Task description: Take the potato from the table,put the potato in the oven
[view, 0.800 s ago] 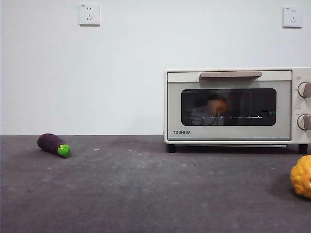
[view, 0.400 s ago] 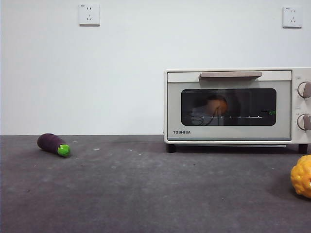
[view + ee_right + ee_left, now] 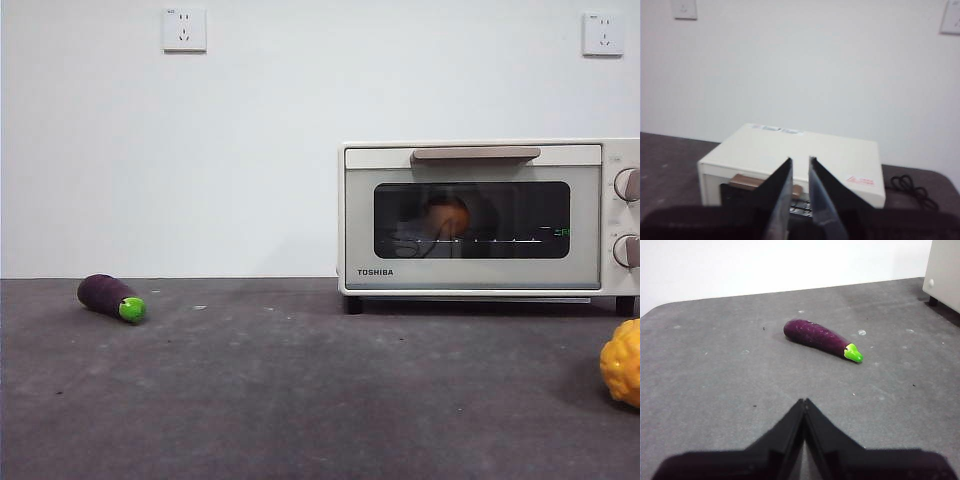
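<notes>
Sitting inside the oven [image 3: 470,215], behind its shut glass door, the potato [image 3: 446,214] looks put away. The right gripper [image 3: 799,172] is held up in front of the oven, slightly spread and empty. The left gripper [image 3: 804,402], pressed together, waits near the eggplant [image 3: 821,338]. Both arms probably just need to rest.

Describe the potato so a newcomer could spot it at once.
Find the cream oven at the table's right. Behind its closed dark window sits the potato: smooth, orange-brown, unlike the bumpy yellow lump and the purple eggplant outside.
</notes>
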